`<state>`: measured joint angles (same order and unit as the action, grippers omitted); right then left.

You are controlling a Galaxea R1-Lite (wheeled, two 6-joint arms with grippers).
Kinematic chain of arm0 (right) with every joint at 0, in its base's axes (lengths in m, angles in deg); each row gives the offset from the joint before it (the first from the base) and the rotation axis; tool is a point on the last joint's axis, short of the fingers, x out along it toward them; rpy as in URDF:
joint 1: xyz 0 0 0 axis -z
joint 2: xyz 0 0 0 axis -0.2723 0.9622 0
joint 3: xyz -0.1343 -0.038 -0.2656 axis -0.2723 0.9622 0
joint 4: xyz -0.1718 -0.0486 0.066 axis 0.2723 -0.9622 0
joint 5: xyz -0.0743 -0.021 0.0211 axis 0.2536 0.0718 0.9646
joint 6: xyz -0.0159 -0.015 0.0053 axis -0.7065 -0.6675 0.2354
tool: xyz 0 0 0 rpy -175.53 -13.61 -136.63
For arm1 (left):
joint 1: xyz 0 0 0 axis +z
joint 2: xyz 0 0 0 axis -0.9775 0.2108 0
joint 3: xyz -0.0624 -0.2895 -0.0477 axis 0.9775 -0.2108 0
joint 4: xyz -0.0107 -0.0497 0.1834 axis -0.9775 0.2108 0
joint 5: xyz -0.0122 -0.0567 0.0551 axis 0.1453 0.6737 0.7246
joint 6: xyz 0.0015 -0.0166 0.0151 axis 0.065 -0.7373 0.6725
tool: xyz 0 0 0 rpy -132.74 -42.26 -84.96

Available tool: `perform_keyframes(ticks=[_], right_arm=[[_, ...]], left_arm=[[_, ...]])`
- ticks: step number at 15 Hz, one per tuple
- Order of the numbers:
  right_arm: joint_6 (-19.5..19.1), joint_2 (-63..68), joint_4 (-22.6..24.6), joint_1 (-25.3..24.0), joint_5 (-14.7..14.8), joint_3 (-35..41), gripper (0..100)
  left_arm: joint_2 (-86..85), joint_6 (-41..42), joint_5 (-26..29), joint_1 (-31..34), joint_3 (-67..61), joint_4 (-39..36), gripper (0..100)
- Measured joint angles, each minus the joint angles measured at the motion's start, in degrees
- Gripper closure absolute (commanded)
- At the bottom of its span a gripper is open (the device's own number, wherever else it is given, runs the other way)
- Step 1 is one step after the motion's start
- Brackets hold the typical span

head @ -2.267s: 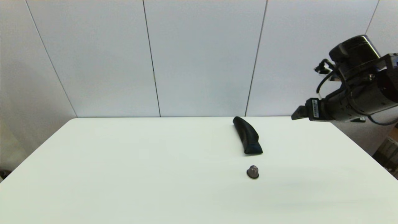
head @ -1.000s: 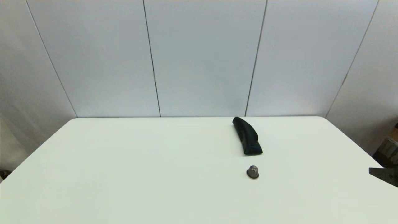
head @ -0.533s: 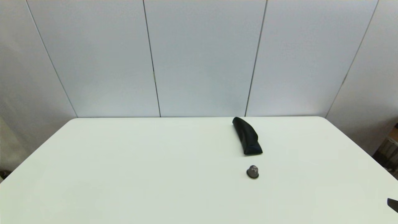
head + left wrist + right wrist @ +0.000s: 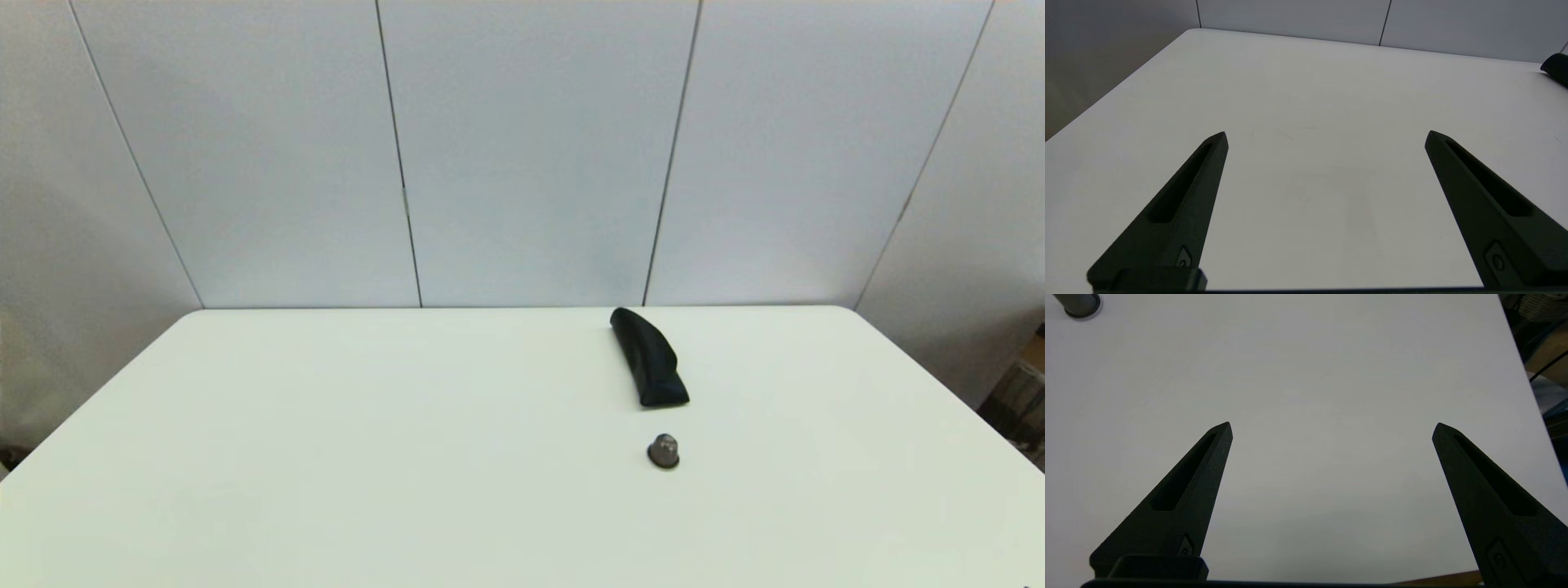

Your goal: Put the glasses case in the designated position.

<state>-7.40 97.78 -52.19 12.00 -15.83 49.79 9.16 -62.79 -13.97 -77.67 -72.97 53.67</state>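
Note:
The glasses case (image 4: 650,357), a long slim black pouch, lies on the white table (image 4: 408,457) near its far edge, right of centre. One end of the glasses case (image 4: 1556,67) shows at the edge of the left wrist view. Both arms are out of the head view. My left gripper (image 4: 1325,136) is open over bare table on the near left, with nothing between its fingers. My right gripper (image 4: 1332,428) is open too, low over the table's near right part, holding nothing.
A small grey dome-shaped knob (image 4: 664,451) stands on the table just in front of the case; the knob (image 4: 1077,304) also shows in the right wrist view. The table's right edge (image 4: 1527,388) runs close beside the right gripper, with clutter beyond it.
The right arm, raised at the right of the head view earlier, has dropped down and back out of that view. The case and the knob have not moved.

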Motion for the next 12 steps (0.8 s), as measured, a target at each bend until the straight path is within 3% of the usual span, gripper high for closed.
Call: perform_keyframes(ticks=[7,12], right_arm=[[-1.46,-9.33,0.88,-0.24,-0.94,7.66,0],[-2.76,-13.65,7.66,-0.29,-0.96,9.86,0]], left_arm=[[0.0,0.02,0.0,0.0,0.0,0.06,0],[0.0,0.0,0.02,0.0,0.0,0.06,0]])
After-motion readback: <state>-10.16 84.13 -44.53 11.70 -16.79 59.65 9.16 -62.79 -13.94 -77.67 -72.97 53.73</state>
